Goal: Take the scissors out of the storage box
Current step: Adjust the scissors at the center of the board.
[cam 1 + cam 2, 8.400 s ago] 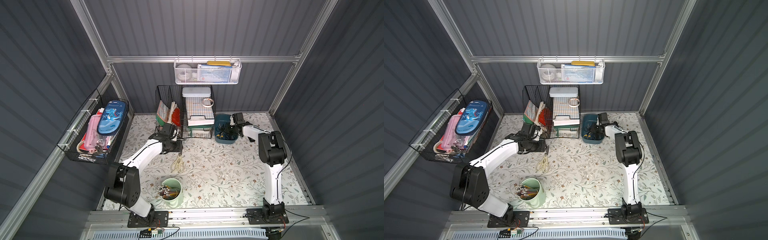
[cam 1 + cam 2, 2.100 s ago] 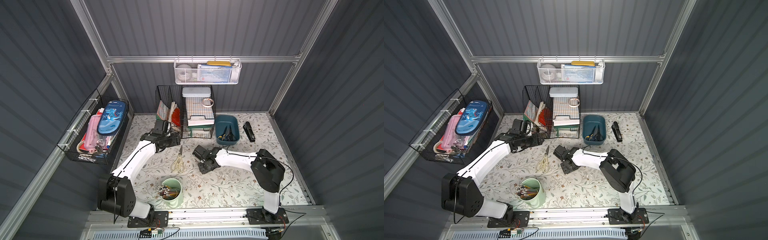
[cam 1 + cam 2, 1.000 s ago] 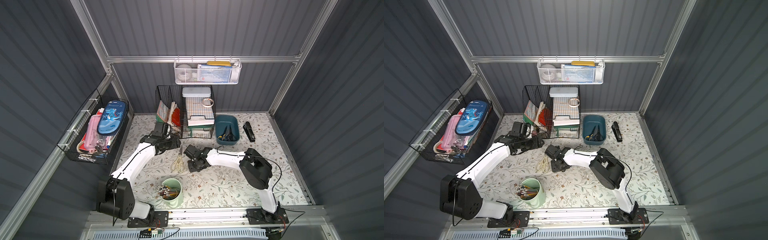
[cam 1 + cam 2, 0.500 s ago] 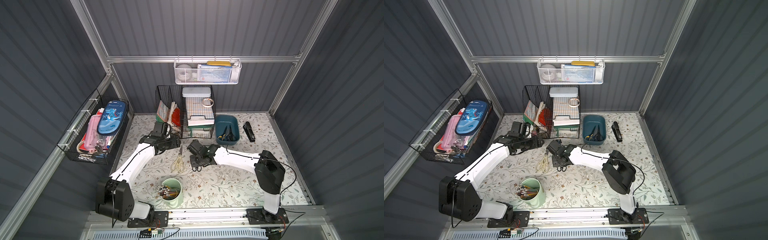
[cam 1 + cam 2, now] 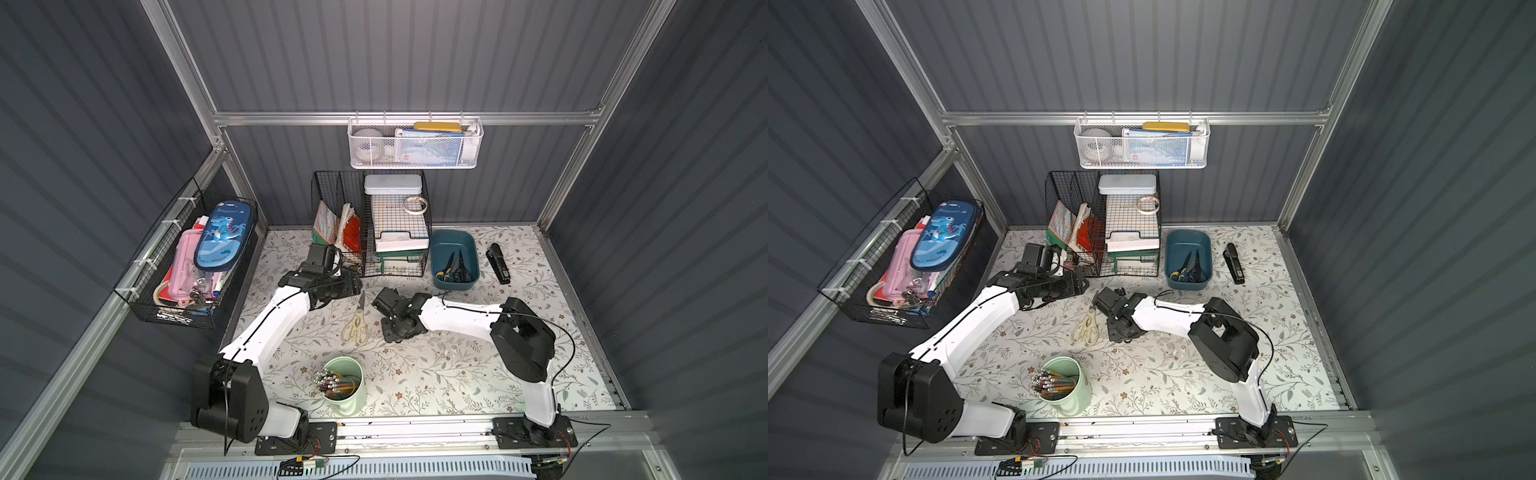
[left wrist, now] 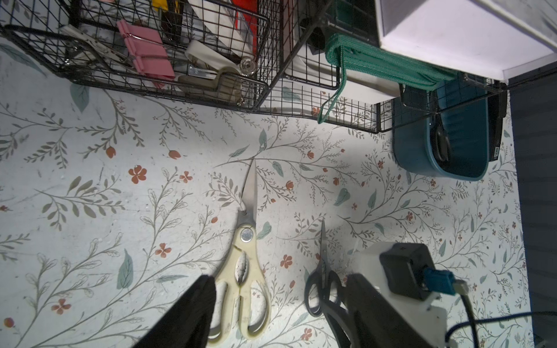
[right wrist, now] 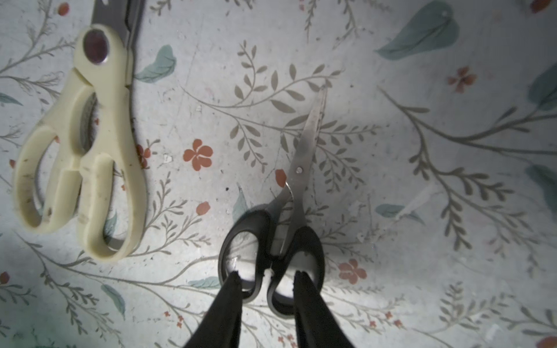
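Note:
The teal storage box [image 5: 454,284] [image 5: 1187,285] stands at the back right of the mat, with several dark scissors [image 5: 455,266] [image 5: 1191,266] inside. A large cream-handled pair [image 5: 356,325] [image 7: 81,144] lies on the mat mid-table. Just right of it lies a small black pair [image 7: 290,211] [image 6: 322,280]. My right gripper [image 7: 269,280] [image 5: 394,332] is low over its handles, open, one fingertip over each loop. My left gripper [image 6: 281,290] [image 5: 352,286] hovers open above the cream pair, beside the wire organiser.
A black wire-mesh organiser [image 5: 370,224] stands at the back, left of the box. A black stapler [image 5: 498,264] lies right of the box. A green cup of pencils [image 5: 343,386] stands near the front. A white mesh basket [image 5: 415,143] and a side basket [image 5: 195,257] hang on the walls.
My right gripper has opened and let go of the small black scissors, which now lie on the mat next to the cream pair. The left arm has stayed still.

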Controlling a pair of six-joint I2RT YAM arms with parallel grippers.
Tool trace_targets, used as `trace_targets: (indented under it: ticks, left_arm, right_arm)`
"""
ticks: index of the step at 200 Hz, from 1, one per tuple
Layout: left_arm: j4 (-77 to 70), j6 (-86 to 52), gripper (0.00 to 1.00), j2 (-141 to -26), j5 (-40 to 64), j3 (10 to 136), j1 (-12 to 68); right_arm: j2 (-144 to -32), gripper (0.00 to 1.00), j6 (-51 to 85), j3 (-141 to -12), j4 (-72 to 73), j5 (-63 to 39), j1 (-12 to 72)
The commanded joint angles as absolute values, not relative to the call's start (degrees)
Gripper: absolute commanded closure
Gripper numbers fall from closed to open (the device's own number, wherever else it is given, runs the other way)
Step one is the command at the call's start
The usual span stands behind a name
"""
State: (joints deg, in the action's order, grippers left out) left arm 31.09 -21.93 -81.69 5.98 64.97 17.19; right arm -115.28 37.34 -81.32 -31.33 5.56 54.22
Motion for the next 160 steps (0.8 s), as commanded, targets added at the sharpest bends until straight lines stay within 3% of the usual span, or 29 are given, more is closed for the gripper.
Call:
trace_targets:
  ticks: [1,160]
  left_arm:
    - [31.37,-20.52,0.27,-80.33,6.42,65.0,16.8]
    - [32.34,-19.69,0.27,-79.68,6.06,65.41,16.79]
  right_arm:
    - [-115.76,0.67,38.93,-80.62,-31.35,5.19,54.05]
    - [-121.85,0.75,41.8,-81.79,-27.99,1.95,54.08]
